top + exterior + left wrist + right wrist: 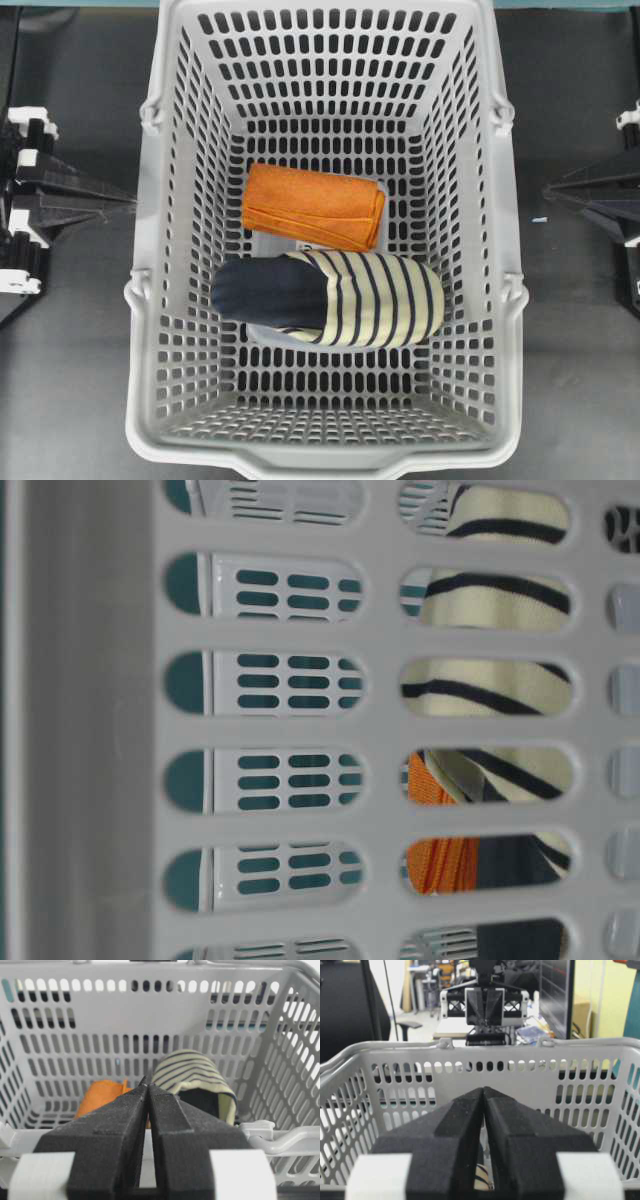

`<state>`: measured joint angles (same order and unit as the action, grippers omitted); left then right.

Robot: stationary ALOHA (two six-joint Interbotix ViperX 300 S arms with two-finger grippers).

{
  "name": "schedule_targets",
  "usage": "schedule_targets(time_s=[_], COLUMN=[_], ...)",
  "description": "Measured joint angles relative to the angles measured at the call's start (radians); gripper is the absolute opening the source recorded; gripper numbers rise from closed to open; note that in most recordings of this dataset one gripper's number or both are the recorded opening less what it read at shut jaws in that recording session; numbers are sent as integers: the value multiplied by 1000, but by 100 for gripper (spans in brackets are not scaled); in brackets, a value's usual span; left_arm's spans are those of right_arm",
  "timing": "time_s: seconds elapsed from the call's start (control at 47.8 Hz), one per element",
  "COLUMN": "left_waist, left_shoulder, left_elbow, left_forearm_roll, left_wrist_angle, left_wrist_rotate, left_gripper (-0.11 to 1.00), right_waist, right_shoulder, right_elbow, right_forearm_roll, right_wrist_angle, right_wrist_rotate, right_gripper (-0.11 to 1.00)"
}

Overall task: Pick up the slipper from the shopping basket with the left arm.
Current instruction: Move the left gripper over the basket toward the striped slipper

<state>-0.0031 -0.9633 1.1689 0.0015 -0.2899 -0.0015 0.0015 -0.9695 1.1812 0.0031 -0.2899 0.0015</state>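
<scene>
1. Overhead exterior view: nothing of the task looks done yet; the slipper [335, 298] lies sole down on the floor of the shopping basket [150, 300], toe toward the right wall, dark insole toward the left, with a folded orange cloth [313, 206] just behind it and seemingly touching it.
2. The left gripper [128, 203] sits outside the basket's left wall, well apart from the slipper; in the left wrist view its fingers [125, 1125] are pressed together with nothing between them, pointing over the rim at the slipper's open back.
3. The right gripper [483, 1091] is likewise closed and empty, parked outside the right wall; it has no part in this job.
4. Still to do, by my reading: open the left jaws, reach over the rim, descend, grip the slipper and lift it clear; the deep slotted walls leave little room for the approach.
5. The basket stands on a dark, matte tabletop [70, 380]; the right wrist view shows a cluttered workroom beyond, with monitors and desks [455, 1027].
</scene>
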Motion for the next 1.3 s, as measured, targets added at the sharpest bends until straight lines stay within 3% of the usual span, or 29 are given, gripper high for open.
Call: schedule_targets(time_s=[0.084, 0.23, 0.564, 0.815, 1.045, 1.087, 1.296], left_waist=[-2, -6, -31, -60, -66, -67, -81], left_shoulder=[3, 44, 298, 566, 785, 818, 1003], left_elbow=[-25, -189, -557, -805, -977, -1003, -1147], left_forearm_roll=[17, 37, 38, 40, 40, 40, 38], left_wrist_angle=[38, 265, 721, 954, 1081, 1100, 1220], left_wrist_rotate=[-25, -75, -84, -80, -72, -74, -66], left_gripper=[2, 0, 0, 0, 2, 8, 69], right_waist=[0, -3, -3, -3, -5, -3, -3], right_shoulder=[0, 0, 0, 0, 2, 0, 0], right_elbow=[-2, 0, 0, 0, 0, -2, 0], right_forearm_roll=[0, 8, 9, 9, 9, 9, 9], right_wrist_angle=[-2, -2, 12, 17, 23, 23, 23], right_wrist_rotate=[3, 28, 64, 64, 64, 64, 64], right_gripper=[1, -1, -1, -1, -1, -1, -1])
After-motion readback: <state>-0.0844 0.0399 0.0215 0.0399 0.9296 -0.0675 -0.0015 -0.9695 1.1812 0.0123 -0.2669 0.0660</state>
